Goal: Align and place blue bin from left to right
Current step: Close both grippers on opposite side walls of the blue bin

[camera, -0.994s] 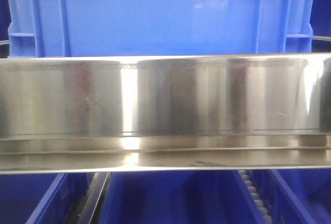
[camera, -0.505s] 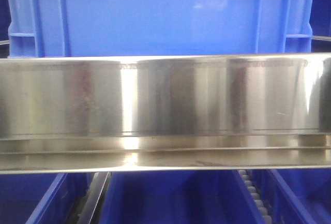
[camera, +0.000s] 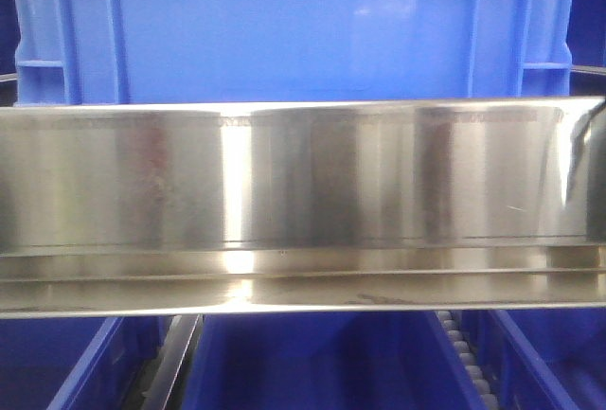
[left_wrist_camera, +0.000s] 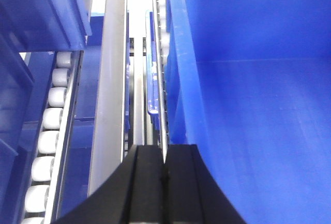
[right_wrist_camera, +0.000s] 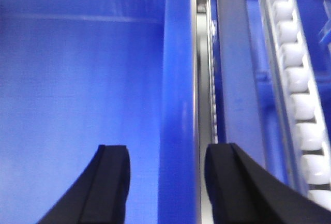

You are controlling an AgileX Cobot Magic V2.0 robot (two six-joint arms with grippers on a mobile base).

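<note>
The blue bin (camera: pixel 294 31) fills the top of the front view, its flat bright side wall facing me with ribs at both corners. In the left wrist view my left gripper (left_wrist_camera: pixel 164 154) is shut with nothing in it, just outside the bin's left wall (left_wrist_camera: pixel 181 79), over the gap beside a metal rail (left_wrist_camera: pixel 108 79). In the right wrist view my right gripper (right_wrist_camera: pixel 168 154) is open, its jaws straddling the bin's right wall (right_wrist_camera: pixel 178 79) without touching it. One finger (right_wrist_camera: pixel 111 182) is inside the bin, the other outside.
A wide stainless steel rail (camera: pixel 303 202) crosses the front view below the bin. Darker blue bins (camera: pixel 312 363) sit under it, seen from above. White roller tracks run outside both bin walls (left_wrist_camera: pixel 49 115) (right_wrist_camera: pixel 300 89). Another blue bin (left_wrist_camera: pixel 46 6) stands at the left.
The bin and rail hold still. Only a dark reflection at the right end of the steel rail has shifted slightly.
</note>
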